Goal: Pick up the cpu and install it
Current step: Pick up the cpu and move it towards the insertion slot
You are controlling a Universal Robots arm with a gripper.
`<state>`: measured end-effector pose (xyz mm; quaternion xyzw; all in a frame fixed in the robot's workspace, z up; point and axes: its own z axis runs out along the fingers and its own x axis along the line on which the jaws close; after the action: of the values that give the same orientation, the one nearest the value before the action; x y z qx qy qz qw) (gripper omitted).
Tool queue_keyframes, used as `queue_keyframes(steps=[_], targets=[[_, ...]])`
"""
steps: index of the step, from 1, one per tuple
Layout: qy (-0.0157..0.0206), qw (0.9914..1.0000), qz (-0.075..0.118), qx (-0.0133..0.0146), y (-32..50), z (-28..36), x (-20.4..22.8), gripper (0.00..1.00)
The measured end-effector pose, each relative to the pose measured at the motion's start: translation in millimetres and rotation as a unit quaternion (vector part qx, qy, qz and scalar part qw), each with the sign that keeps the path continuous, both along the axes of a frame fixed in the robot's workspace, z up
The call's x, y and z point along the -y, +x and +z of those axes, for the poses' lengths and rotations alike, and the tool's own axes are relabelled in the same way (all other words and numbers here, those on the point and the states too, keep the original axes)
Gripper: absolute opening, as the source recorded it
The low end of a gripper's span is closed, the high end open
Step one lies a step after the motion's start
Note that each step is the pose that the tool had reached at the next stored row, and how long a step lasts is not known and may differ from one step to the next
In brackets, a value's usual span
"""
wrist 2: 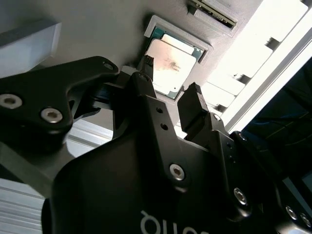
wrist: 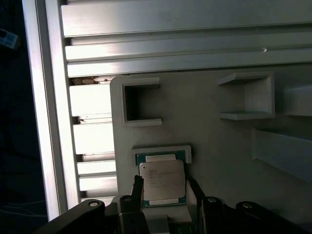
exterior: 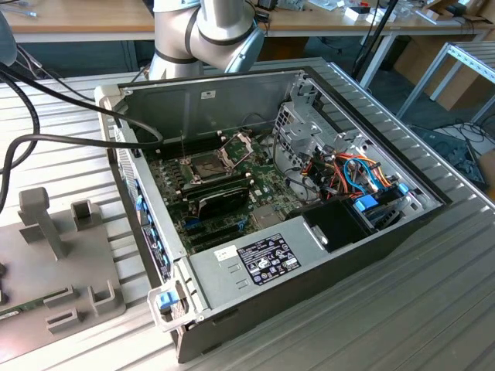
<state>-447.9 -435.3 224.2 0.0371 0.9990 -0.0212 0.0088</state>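
The cpu [wrist: 163, 179] is a small square chip with a dull silver top, lying flat in a shallow framed pocket of a grey holder plate [wrist: 219, 131]. In both wrist views my gripper [wrist: 165, 191] hangs just above it, open, with one black finger on each side of the chip. The second wrist view shows the cpu [wrist 2: 170, 61] between the fingertips [wrist 2: 146, 66] of the gripper [wrist 2: 170, 80], with a small gap on one side. In the exterior view the green motherboard [exterior: 224, 193] lies inside the open computer case [exterior: 325, 255]. Its socket [exterior: 207, 166] has the metal frame [exterior: 237, 144] hinged up.
The grey holder plate [exterior: 69, 255] lies on the ribbed metal table to the exterior view's left of the case, with upright blocks and empty pockets on it. Black cables [exterior: 46, 116] run across the table's far left. The arm's base [exterior: 201, 31] stands behind the case.
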Motion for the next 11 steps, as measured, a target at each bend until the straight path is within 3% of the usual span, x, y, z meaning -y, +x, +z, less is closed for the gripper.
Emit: queue_keyframes(steps=[7, 10, 11], targets=[[0.0000, 1.00000, 0.000, 0.0000, 0.0, 0.0, 0.0, 0.49], [-0.0001, 1.00000, 0.000, 0.0000, 0.0, 0.0, 0.0, 0.67], [-0.0001, 1.00000, 0.000, 0.0000, 0.0, 0.0, 0.0, 0.67]])
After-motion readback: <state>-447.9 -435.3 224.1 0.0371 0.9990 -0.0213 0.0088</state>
